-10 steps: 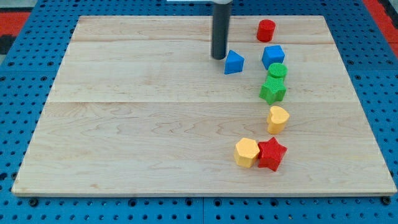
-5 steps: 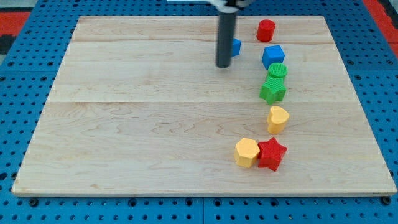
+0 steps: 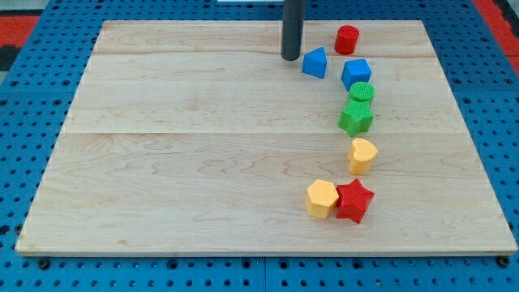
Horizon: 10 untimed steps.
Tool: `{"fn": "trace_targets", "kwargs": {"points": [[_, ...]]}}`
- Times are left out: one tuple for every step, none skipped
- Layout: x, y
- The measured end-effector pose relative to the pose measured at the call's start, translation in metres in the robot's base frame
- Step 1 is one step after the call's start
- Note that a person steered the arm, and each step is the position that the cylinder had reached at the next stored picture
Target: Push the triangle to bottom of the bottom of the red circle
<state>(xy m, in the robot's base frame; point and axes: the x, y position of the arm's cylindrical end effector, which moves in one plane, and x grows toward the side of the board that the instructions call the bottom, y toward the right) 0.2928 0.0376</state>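
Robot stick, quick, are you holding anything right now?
My tip: no fingers, so nothing to open or close; it holds nothing, resting just to the view's left of the blue triangle, a small gap between.

Pale wooden board (image 3: 186, 162), blue perforated surface (image 3: 32, 105) around it, even light

My tip (image 3: 291, 57) sits just left of the small blue triangle block (image 3: 315, 62), a sliver between them; right of the triangle the blue cube (image 3: 356, 73) crowds close, red cylinder block (image 3: 347, 39) above it; green cylinder (image 3: 362, 92), green star (image 3: 355, 118), yellow heart (image 3: 362, 155) wall the right side downward; the wooden board (image 3: 162, 162) lies open leftward.
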Motion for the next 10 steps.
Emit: {"fn": "trace_targets", "kwargs": {"points": [[0.01, 0.007], [0.01, 0.026], [0.01, 0.046], [0.01, 0.05], [0.01, 0.06], [0.015, 0.064], [0.02, 0.064], [0.02, 0.067], [0.02, 0.078], [0.02, 0.08]]}}
